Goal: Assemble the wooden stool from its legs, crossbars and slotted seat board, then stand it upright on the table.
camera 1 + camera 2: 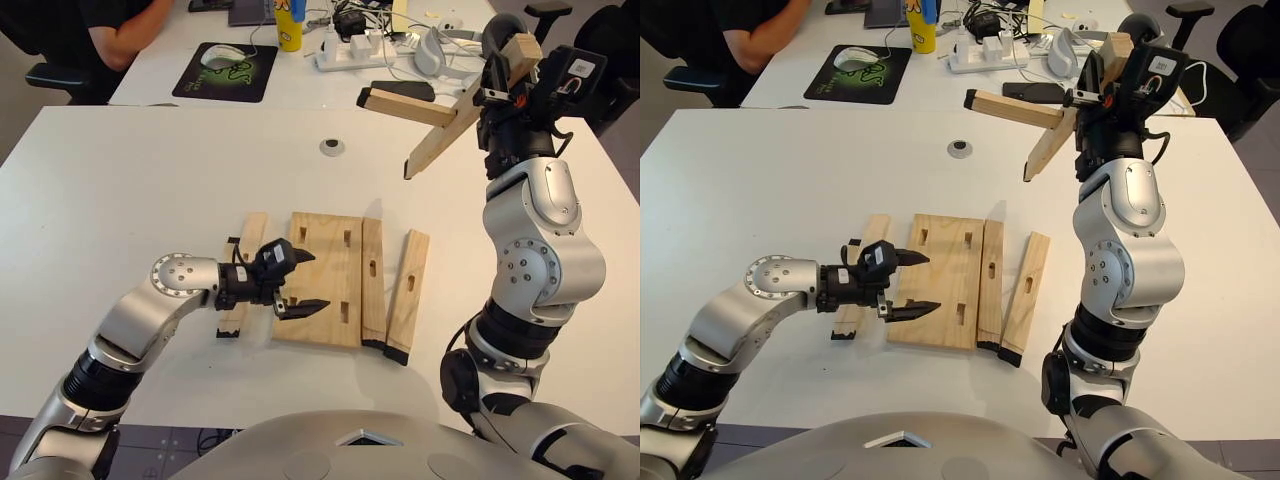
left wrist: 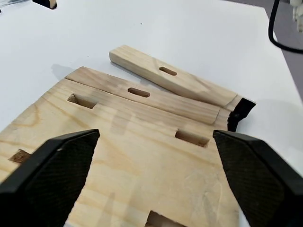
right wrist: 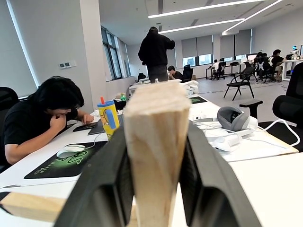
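centre of the eye views, low: seat board (image 1: 322,278) flat on the white table (image 1: 120,200), slots facing up. just left of it, two pieces (image 1: 252,235) lying side by side along the board's edge, black cap at the lower end, middles hidden under the left wrist. right of the board and touching it: inner slotted leg (image 1: 372,280), parallel to the board. just beyond that, outer slotted leg (image 1: 408,292), canted a little, top end apart from its neighbour, bottom ends close together, both black-capped. left gripper (image 1: 320,280) in from the left of frame, over the board's left side, claw spread wide, one finger toward the top of frame, one toward the bottom; contact with the wood not discernible. same wide spread in the left wrist view, fingers (image 2: 52,165) at either side, bare board between. upper right of frame: right gripper (image 3: 154,130) high above the table, clamped tight on the top end of the held leg (image 1: 440,140), leg slanting down toward frame centre. crossbar (image 1: 405,105) joined to that leg, jutting out to the left, clear of the table. small round grommet (image 1: 331,147) in the tabletop above the board. along the top edge, back desk (image 1: 300,85) with mouse mat (image 1: 225,70) and yellow cup (image 1: 290,25).
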Controlling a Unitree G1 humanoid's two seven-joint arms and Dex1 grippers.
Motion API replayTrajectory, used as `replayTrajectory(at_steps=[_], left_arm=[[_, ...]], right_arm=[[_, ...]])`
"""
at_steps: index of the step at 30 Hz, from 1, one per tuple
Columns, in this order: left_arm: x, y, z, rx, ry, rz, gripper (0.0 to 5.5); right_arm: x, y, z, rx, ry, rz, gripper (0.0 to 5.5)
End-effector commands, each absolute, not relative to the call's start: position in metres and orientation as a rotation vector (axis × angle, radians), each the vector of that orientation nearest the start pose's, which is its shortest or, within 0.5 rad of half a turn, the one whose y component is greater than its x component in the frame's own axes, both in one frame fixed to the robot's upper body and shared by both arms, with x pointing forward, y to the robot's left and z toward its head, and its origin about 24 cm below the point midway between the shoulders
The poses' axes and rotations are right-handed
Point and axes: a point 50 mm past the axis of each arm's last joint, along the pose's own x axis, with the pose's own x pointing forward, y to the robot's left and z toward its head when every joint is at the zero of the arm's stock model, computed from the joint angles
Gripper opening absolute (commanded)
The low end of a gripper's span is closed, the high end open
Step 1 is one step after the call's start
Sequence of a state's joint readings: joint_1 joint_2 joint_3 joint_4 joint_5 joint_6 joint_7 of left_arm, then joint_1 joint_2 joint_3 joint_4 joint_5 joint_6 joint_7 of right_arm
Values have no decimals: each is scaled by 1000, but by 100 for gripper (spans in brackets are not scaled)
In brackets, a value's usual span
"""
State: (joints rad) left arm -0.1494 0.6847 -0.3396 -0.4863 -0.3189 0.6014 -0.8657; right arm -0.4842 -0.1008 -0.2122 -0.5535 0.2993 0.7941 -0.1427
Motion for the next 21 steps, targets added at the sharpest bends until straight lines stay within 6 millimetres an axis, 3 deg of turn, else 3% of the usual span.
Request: replayTrajectory(at_steps=[1,6,10,21], left_arm=[[207,118,97,477,323,-1360,446],[191,103,92,608,246,-1591,446],[189,103,91,677,232,-1670,446],[169,96,63,853,264,-1578,446]], right_arm=[[281,-155,222,175,-247,45,104],[285,-149,219,178,-226,67,104],[284,-150,215,178,-207,64,104],[279,-142,214,178,-185,99,104]])
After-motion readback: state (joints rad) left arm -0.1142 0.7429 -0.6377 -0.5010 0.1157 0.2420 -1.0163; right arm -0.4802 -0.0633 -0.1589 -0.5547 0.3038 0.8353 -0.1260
